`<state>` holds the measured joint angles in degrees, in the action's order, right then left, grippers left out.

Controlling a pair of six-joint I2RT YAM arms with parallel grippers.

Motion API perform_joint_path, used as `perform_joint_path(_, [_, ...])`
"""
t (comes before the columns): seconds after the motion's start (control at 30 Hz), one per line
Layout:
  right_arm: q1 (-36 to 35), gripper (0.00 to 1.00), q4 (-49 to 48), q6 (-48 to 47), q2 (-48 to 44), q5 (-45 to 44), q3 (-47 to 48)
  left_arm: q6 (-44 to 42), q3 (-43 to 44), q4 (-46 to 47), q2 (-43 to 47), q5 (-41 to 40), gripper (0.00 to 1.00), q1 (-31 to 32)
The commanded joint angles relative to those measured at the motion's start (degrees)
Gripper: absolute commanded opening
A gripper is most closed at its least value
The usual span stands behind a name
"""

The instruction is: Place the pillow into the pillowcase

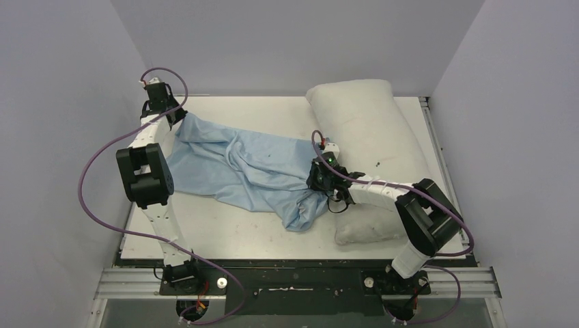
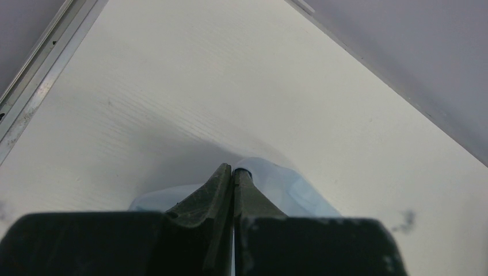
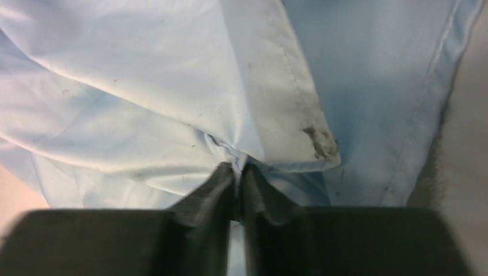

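Inspection finds no legible text, label, brand, number or sign on the pillow (image 1: 369,130), pillowcase (image 1: 232,164) or table (image 1: 225,229).

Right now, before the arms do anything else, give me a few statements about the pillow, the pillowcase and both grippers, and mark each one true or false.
1. The pillow is inside the pillowcase. False: it lies uncovered on the right side of the table, outside the case.
2. The left gripper is shut on the pillowcase at the far left. True.
3. The right gripper grips the pillow. False: its jaws pinch a fold of the pillowcase.
4. The pillowcase is light blue and wrinkled. True.
5. The pillowcase is folded into a neat square. False: it lies spread out and rumpled between the two grippers.
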<state>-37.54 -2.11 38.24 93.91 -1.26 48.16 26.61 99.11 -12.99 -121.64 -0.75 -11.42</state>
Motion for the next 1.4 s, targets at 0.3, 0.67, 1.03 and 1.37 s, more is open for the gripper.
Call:
perform_joint_path(0.3, [2.39,0.0,11.31,-12.45,-23.01,-11.75,10.17,1.49,4.93,-1.06,0.28,2.61,0.0,-2.49])
perform_joint_path(0.67, [16.96,0.0,5.27,-25.21,-30.37,-4.99,17.76,8.42,19.35,-4.7,-2.06,13.07,0.0,-3.34])
perform_joint_path(1.03, [28.66,0.0,2.55,-20.65,-13.42,16.42,45.73,22.94,34.45,1.51,-4.53,16.82,0.0,-8.7])
perform_joint_path(1.37, [16.92,0.0,8.54,-23.74,-29.13,28.23,18.63,16.14,28.42,-12.61,-3.62,18.62,0.0,-13.41])
